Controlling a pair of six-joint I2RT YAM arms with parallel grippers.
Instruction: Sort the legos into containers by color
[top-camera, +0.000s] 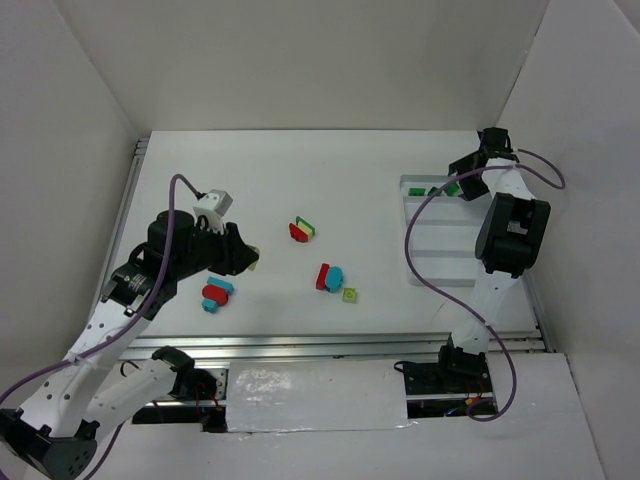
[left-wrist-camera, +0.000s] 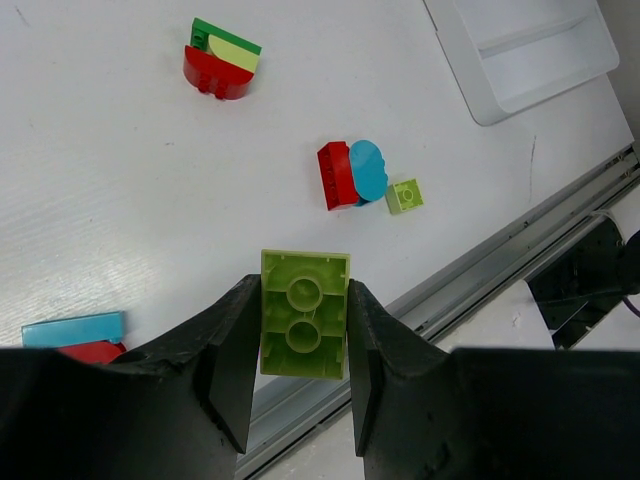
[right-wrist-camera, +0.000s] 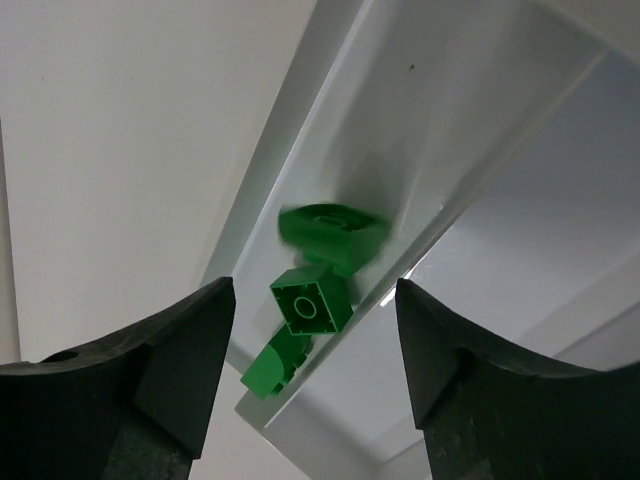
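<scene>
My left gripper (left-wrist-camera: 300, 345) is shut on a yellow-green brick (left-wrist-camera: 304, 315), underside up, held above the table; it shows left of centre in the top view (top-camera: 247, 261). My right gripper (right-wrist-camera: 315, 290) is open over the end compartment of the white tray (right-wrist-camera: 400, 130), seen at the right in the top view (top-camera: 465, 245). Three dark green bricks lie below it: a blurred one (right-wrist-camera: 330, 235), a square one (right-wrist-camera: 312, 305) and a rounded one (right-wrist-camera: 270, 365). On the table are a red-and-cyan pair (left-wrist-camera: 350, 175), a small yellow-green brick (left-wrist-camera: 404, 195) and a red, green and pale pile (left-wrist-camera: 222, 62).
A cyan brick and a red one (top-camera: 217, 293) lie under the left arm. The tray's other compartments (top-camera: 470, 265) show no bricks. White walls enclose the table; a metal rail (top-camera: 330, 345) runs along its near edge.
</scene>
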